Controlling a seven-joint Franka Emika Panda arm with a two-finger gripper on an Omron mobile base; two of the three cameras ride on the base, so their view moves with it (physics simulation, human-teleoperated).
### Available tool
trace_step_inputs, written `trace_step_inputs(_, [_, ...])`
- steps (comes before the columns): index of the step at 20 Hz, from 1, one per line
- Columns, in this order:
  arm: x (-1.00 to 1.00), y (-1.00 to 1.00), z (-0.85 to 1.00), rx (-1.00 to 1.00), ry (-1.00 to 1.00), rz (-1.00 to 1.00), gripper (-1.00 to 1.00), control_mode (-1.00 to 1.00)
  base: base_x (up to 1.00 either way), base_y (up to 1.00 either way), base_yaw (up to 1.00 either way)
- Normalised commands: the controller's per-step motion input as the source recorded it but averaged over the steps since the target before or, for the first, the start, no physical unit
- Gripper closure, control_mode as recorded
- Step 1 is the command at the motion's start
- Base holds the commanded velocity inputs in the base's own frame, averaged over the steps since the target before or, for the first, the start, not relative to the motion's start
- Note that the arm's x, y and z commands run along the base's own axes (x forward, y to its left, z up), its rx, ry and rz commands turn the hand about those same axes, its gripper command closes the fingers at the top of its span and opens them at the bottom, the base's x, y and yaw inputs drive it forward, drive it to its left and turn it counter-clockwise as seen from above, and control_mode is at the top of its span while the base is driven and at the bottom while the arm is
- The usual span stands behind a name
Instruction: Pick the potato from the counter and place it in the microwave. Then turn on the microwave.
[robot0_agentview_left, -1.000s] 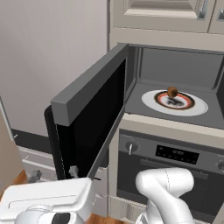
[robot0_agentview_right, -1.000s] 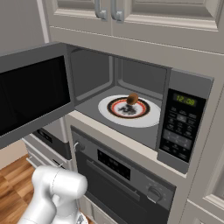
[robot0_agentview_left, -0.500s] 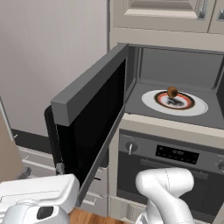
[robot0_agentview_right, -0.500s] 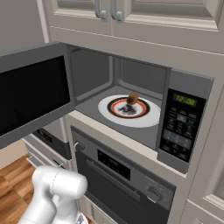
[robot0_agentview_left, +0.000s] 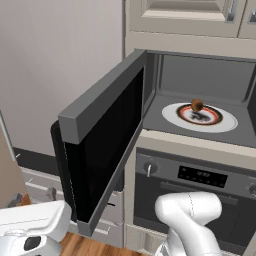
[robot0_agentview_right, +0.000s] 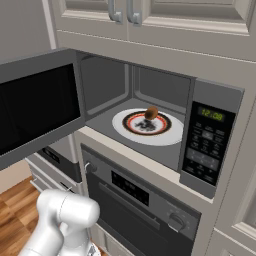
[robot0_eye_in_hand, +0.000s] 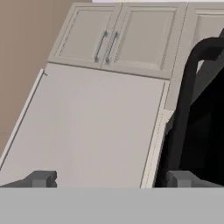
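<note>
The open microwave (robot0_agentview_right: 150, 135) holds a white ringed plate (robot0_agentview_right: 127, 134) bearing the potato (robot0_agentview_right: 151, 113).

A dark oven (robot0_agentview_right: 145, 210) with a round knob (robot0_agentview_left: 148, 168) and a small screen (robot0_agentview_left: 206, 176) sits low in the wall. Pale cupboard doors (robot0_agentview_right: 145, 11) with two grey handles (robot0_agentview_right: 125, 10) hang up high. The wood floor (robot0_agentview_right: 15, 215) is brown.

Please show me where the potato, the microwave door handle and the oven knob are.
potato (robot0_agentview_right: 151, 113), right base view, its brown top.
microwave door handle (robot0_eye_in_hand: 186, 105), hand view, middle of the black bar.
oven knob (robot0_agentview_left: 148, 168), left base view, its front face.
</note>
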Motion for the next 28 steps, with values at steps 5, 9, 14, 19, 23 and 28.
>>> trace_step_inputs(5, [0.3,0.29,-0.15,-0.01,-0.02,0.0,-1.0,-1.0,0.0,0.0,0.0])
trace_step_inputs(9, [0.32,0.34,-0.17,-0.03,-0.02,0.0,-1.0,-1.0,0.0,0.0,0.0])
trace_step_inputs(14, [0.34,0.36,-0.18,-0.03,-0.01,0.0,-1.0,-1.0,0.0,0.0,0.0])
trace_step_inputs(19, [0.39,0.27,-0.16,-0.01,-0.02,0.0,-1.0,-1.0,0.0,0.0,0.0])
trace_step_inputs(23, [0.41,0.21,-0.15,0.0,-0.02,0.0,-1.0,-1.0,0.0,0.0,0.0])
trace_step_inputs(28, [0.41,0.14,-0.12,0.0,0.0,0.0,-1.0,-1.0,0.0,0.0,0.0])
